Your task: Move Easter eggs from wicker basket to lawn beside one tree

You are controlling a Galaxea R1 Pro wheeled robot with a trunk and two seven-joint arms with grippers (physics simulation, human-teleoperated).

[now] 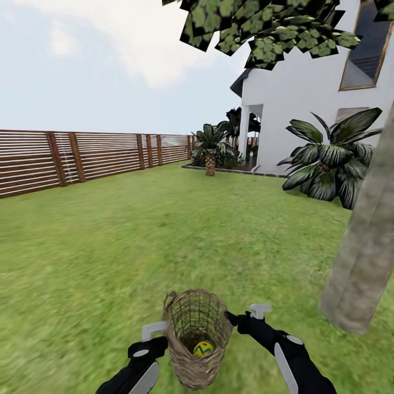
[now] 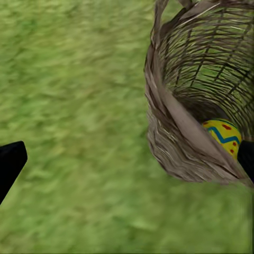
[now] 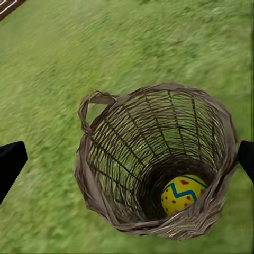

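The basket (image 1: 197,338) is raised off the lawn (image 1: 137,241) between the two grippers, a little way from the foot of the tree (image 1: 364,257), whose trunk rises at the basket's right in the head view. One egg (image 1: 203,348) lies at the bottom of the basket, against the wall on the tree's side; the right wrist view looks straight down into the basket and shows that single egg (image 3: 183,194) and no other on the visible part of the floor. No egg is visible on the grass around the trunk in these pictures, so where the other two are cannot be told; part of the ground by the tree lies outside the frame. As far as one can judge, at least this one egg has yet to come out and be set on the lawn by the tree, and the task is not finished. The left gripper (image 1: 154,330) hangs just beside the basket on the side away from the tree, and the right gripper (image 1: 253,314) is close to the rim on the tree side. The right jaws look spread wide, with the basket between their tips in the right wrist view. The left jaws look spread too.
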